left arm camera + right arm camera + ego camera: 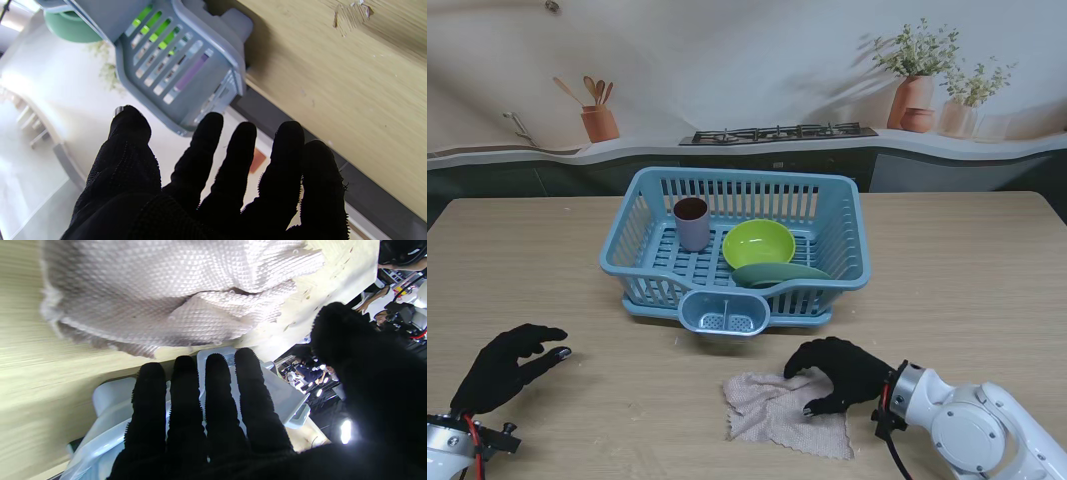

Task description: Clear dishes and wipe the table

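Seemingly the clearing is finishing, cup (692, 222), bowl (759, 243) and plate (779, 274) sitting in the rack (632, 215), while the right hand (842, 373), fingers spread, is hovering over the cloth (772, 410) and the left hand (507, 366) is idling spread.

**Left wrist view: hand empty, rack ahead**

The black-gloved left hand (213, 186) holds nothing, thumb and four fingers spread apart. Beyond the fingertips stands the blue slatted plastic dish rack (186, 66) on the light wood-grain table (350, 83). Lime-green and purple items show through its slats. A green rounded dish (68, 28) shows beside its rim.
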Available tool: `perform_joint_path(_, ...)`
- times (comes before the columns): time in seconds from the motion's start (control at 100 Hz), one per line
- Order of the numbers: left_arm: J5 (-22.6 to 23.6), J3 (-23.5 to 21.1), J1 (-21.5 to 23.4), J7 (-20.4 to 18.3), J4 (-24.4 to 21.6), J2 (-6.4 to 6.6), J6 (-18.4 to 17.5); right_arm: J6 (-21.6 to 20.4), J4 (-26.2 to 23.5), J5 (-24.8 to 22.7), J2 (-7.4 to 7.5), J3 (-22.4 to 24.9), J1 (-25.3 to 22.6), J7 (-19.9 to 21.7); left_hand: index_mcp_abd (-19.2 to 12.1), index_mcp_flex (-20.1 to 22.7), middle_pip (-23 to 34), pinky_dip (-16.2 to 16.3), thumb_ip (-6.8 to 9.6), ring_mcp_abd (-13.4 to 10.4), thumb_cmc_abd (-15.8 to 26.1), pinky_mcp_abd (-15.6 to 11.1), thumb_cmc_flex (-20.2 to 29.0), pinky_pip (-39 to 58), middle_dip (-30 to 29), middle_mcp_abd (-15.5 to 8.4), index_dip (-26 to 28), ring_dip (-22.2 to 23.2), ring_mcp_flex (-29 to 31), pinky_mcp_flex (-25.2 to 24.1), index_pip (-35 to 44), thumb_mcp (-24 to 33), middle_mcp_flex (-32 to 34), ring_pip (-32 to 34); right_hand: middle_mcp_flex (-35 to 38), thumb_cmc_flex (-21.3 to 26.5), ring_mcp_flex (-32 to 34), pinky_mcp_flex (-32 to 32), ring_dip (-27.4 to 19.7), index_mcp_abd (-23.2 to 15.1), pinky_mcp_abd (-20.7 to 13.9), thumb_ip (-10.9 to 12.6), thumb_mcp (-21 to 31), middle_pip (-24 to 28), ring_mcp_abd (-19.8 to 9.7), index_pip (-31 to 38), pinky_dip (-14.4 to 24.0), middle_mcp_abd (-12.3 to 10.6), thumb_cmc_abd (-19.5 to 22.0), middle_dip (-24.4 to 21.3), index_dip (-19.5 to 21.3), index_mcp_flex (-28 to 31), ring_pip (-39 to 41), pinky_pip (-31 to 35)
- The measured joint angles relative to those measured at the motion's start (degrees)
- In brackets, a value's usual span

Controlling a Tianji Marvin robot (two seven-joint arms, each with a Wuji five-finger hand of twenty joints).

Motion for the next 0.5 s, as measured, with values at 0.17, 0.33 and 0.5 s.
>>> perform_joint_path(0.17, 0.0, 0.0, 0.0, -0.4, 0.0, 0.03, 0.0, -0.4, 0.4, -2.4, -0.29, 2.6, -1.2, -1.6, 0.0, 0.0, 0.0, 0.0, 0.0, 0.0, 0.0, 0.0, 0.0, 0.0, 0.0, 0.0, 0.0, 0.0, 0.0, 0.0, 0.0, 0.0, 0.0, 0.0, 0.7, 0.1, 0.7, 1.3, 2.2, 0.5, -0.1, 0.0, 0.1, 3.9, 1.0, 3.7, 0.8, 0.8, -1.4, 1.8, 2.4, 0.0, 4.5, 3.2)
perform_joint_path(0.33, 0.1, 0.0, 0.0, -0.4, 0.0, 0.03, 0.0, -1.3, 1.5, -5.2, -0.58, 4.6, -1.6, -3.5, 0.0, 0.0, 0.0, 0.0, 0.0, 0.0, 0.0, 0.0, 0.0, 0.0, 0.0, 0.0, 0.0, 0.0, 0.0, 0.0, 0.0, 0.0, 0.0, 0.0, 0.7, 0.1, 1.2, 1.8, 3.0, 0.6, -0.2, 0.0, 0.1, 5.3, 1.3, 5.2, 1.0, 0.8, -1.4, 2.2, 3.1, 0.0, 5.9, 4.4)
perform_joint_path(0.5, 0.9, -0.1, 0.0, -0.2, 0.0, 0.03, -0.4, -2.1, 3.6, -8.7, -0.76, 6.2, -1.4, -5.9, 0.0, 0.0, 0.0, 0.0, 0.0, 0.0, 0.0, 0.0, 0.0, 0.0, 0.0, 0.0, 0.0, 0.0, 0.0, 0.0, 0.0, 0.0, 0.0, 0.0, 0.7, 0.1, 1.3, 1.8, 3.4, 1.1, -0.6, 0.0, 0.1, 5.5, 1.3, 5.4, 1.3, 0.8, -2.0, 2.2, 3.1, 0.0, 6.2, 4.6)
